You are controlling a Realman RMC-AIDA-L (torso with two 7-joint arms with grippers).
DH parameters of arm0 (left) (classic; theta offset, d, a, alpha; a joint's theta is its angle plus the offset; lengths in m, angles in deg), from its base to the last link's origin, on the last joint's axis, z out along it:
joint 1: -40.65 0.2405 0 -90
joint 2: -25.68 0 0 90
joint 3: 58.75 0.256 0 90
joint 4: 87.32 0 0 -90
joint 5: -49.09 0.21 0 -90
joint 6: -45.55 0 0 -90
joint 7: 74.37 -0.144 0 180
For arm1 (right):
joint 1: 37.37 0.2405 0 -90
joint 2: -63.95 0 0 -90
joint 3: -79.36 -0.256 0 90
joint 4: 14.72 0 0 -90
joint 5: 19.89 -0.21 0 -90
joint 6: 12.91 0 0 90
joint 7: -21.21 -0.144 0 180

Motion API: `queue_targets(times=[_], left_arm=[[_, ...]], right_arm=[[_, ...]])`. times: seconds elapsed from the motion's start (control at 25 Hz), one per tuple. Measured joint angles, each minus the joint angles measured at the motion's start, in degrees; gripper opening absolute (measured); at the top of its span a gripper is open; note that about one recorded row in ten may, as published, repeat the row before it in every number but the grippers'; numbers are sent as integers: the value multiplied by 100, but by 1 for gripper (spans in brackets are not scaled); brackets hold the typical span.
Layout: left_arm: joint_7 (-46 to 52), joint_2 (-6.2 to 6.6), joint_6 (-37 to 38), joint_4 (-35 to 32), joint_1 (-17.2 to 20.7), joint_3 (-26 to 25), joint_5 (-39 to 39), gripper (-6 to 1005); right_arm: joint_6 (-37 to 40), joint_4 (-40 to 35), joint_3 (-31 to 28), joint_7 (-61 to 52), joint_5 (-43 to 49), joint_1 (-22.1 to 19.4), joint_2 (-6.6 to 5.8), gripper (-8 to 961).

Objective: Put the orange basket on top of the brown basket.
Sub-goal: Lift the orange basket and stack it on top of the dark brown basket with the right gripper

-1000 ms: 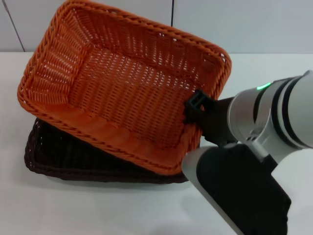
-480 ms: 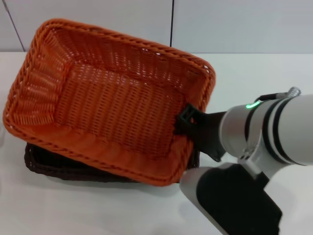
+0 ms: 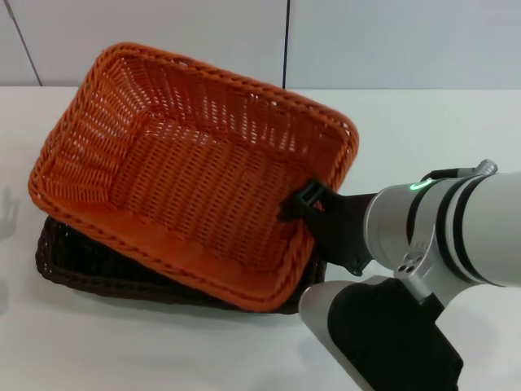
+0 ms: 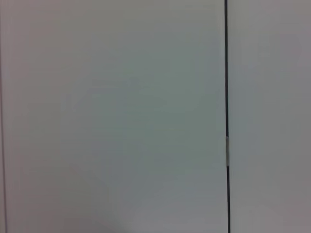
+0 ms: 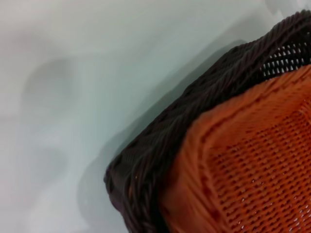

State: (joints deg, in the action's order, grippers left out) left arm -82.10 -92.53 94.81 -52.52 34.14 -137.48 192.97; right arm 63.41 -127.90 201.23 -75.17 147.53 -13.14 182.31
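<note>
The orange basket [image 3: 195,171] sits tilted over the brown basket [image 3: 81,265] in the head view, its far side raised. The brown basket lies on the white table, mostly covered, with its near and left rim showing. My right gripper [image 3: 303,204] is opening at the orange basket's right rim, one black finger inside the wall. The right wrist view shows the orange basket's [image 5: 252,165] corner lying inside the brown basket's [image 5: 160,145] rim. The left gripper is out of view; its wrist camera faces a blank wall.
The white table [image 3: 423,122] extends around the baskets. A pale wall with a dark vertical seam [image 3: 286,41] stands behind the table. My right arm's body [image 3: 391,334] fills the lower right of the head view.
The orange basket first swung left and lower over the brown basket, then shifted slightly back right. My right gripper moved left and down with the rim in its grip.
</note>
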Motion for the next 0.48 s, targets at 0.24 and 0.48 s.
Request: queue_targets(times=[0.24, 0.48], left_arm=[[0, 0, -52, -279, -269, -12, 0, 784], [0, 6, -137, -407, -412, -11, 0, 784]], right_arm=[[74, -239, 5, -86, -6, -171, -55, 533], [56, -541, 24, -85, -7, -675, 33, 632]])
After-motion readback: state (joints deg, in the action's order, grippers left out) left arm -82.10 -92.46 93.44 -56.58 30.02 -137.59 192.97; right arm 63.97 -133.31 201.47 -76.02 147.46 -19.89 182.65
